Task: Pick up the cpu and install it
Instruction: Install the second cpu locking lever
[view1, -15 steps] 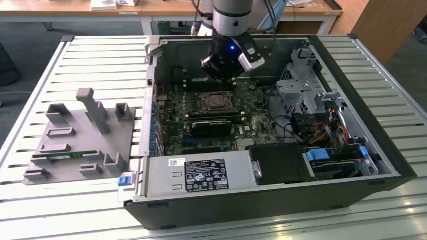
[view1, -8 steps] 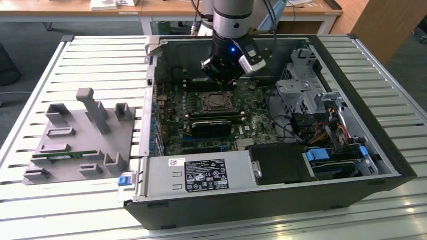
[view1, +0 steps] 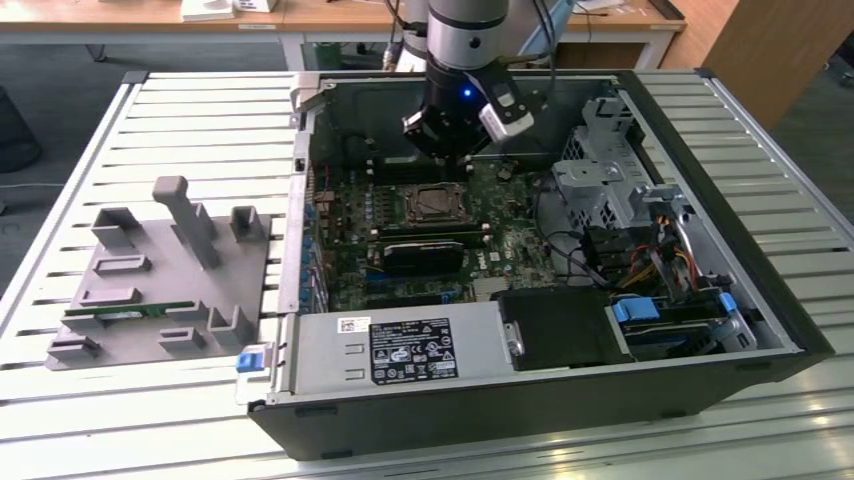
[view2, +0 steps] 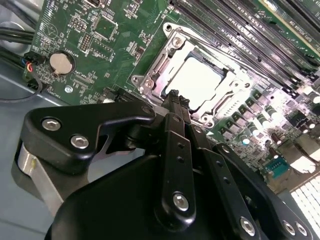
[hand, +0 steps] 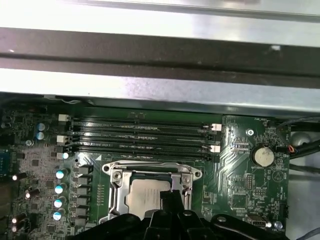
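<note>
The cpu, a silver-grey square plate, lies flat inside the open metal socket frame on the green motherboard; it also shows in the first wrist view and in the exterior view. My gripper hangs just above the socket's edge, its two black fingers pressed together with nothing between them. In the first wrist view the gripper covers part of the cpu. In the exterior view the gripper sits over the board a little beyond the socket.
The open computer case lies on a slatted table. Memory slots run beside the socket, and a coin battery lies nearby. A drive cage and power supply crowd the case. A grey holder block carries a green memory stick.
</note>
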